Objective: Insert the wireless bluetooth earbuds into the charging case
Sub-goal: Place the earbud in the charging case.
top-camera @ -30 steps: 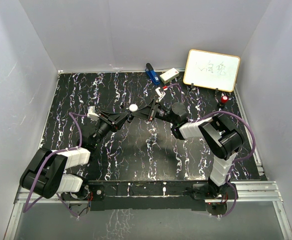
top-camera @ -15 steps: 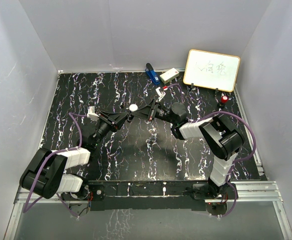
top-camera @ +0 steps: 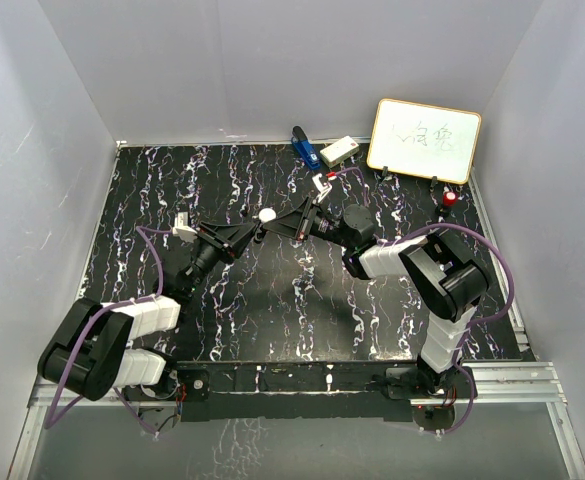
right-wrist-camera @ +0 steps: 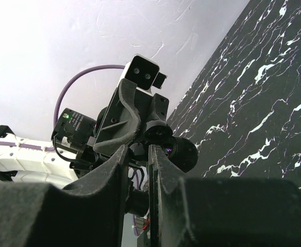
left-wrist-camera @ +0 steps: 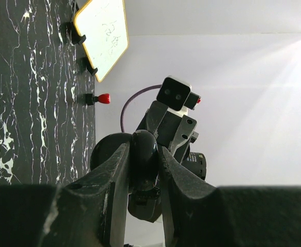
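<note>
Counted from the left of the overhead view, there are two arms and two claws on one black, white-veined bench (top-camera: 142,200). There is also one charging case (top-camera: 267,214), one blue object (top-camera: 304,148), one small white box (top-camera: 339,150), one whiteboard (top-camera: 424,140) and one red-capped piece (top-camera: 450,198).

The left arm (top-camera: 122,330) reaches from the lower left toward mid-frame. Its left claw (top-camera: 258,228) is clamped on the charging case, which shows as a white round puck from above. In the left wrist view the fingers (left-wrist-camera: 114,185) squeeze a glossy rounded body that looks dark from that side.

The right claw (top-camera: 280,226) is just right of the case, tip to tip with the left one. Its fingers (right-wrist-camera: 117,180) are slightly apart, most likely stopped by something between them. What is pinched there cannot be told.

No view shows the wireless bluetooth earbuds clearly enough to place them. What the case holds is hidden by the claws.

The right arm (top-camera: 442,285) bends back toward the lower right. The blue object and the white box lie along the far edge, above the middle. The whiteboard stands in the upper right, with the red-capped piece just below it.
</note>
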You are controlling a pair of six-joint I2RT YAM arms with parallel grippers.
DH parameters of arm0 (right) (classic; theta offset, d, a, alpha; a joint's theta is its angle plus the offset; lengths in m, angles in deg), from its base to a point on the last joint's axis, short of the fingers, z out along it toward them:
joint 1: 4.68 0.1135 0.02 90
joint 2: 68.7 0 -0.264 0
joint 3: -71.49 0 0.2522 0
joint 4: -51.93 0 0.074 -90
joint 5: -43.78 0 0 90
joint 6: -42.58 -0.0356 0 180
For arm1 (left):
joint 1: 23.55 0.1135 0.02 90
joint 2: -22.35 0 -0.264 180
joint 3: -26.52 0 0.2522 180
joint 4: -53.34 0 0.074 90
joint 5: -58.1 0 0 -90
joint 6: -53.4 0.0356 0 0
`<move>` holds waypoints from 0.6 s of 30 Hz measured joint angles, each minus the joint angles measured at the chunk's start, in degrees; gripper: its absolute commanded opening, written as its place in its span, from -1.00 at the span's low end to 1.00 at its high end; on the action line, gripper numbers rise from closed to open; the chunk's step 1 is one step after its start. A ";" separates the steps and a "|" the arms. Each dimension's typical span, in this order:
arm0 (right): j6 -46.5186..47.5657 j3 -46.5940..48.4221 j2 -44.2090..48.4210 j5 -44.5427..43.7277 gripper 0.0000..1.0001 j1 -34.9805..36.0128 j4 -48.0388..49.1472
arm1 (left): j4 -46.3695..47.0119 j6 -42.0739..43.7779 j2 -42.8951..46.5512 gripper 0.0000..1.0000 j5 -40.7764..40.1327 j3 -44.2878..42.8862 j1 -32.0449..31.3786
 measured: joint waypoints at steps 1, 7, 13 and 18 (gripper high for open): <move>0.00 0.00 0.02 -0.04 -0.80 0.00 0.00 | -0.04 0.00 0.07 -1.00 -0.04 0.00 0.00; 0.00 0.00 0.26 -0.26 -0.78 0.00 -0.11 | -0.22 -0.02 0.42 -1.00 -0.61 0.00 0.00; -0.02 -0.02 0.37 -0.44 -0.78 0.00 -0.15 | -0.44 -0.02 0.85 -1.00 -1.14 0.02 0.00; -0.02 -0.04 0.42 -0.66 -0.78 -0.02 -0.26 | -0.44 -0.02 0.90 -1.00 -1.16 0.02 0.00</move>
